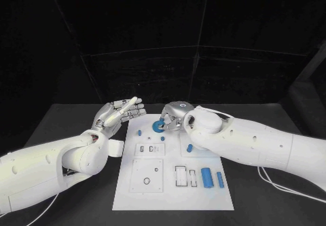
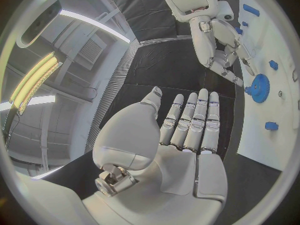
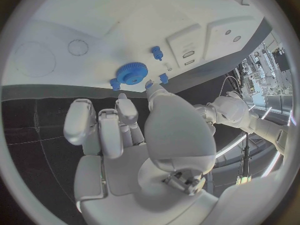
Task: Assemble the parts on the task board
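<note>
The white task board [image 1: 173, 193] lies in the middle of the table. A blue gear [image 1: 159, 125] sits near its far left corner. My right hand [image 1: 175, 115] hovers just to the right of the gear with nothing in it. Its fingertips [image 2: 239, 80] reach down close to the gear [image 2: 259, 91]; whether they touch it I cannot tell. From the right wrist, the gear [image 3: 131, 73] lies flat on the board just past my right hand [image 3: 125, 130]. My left hand [image 1: 122, 113] is raised off the board's left edge, flat and open [image 2: 187, 130], holding nothing.
Small blue pegs [image 1: 140, 133] [image 1: 163, 138] [image 1: 189, 148] stand near the gear. Two blue cylinders [image 1: 206, 178] [image 1: 220, 179] lie at the board's near right. Raised white blocks with slots [image 1: 150, 149] [image 1: 147, 175] take up the board's left side.
</note>
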